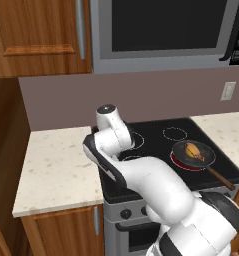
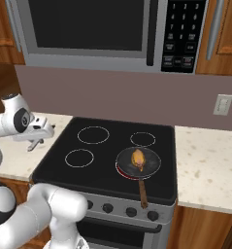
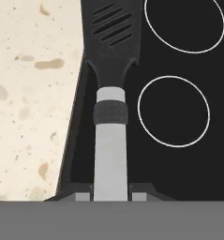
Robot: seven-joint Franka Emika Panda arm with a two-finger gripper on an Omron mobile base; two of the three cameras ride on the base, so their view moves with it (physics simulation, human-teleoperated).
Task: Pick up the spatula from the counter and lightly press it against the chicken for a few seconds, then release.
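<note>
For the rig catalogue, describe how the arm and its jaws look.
The arm is glossy white: rounded tubular links, dark grey bands at the joints, one dark round end cap. The gripper has a white body and small dark jaws.

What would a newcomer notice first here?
The spatula, with its grey handle and black slotted blade, is clamped in the gripper and held over the left edge of the cooktop, beside the speckled counter. Next is the chicken in the dark pan at the front right, well apart from the spatula.
</note>
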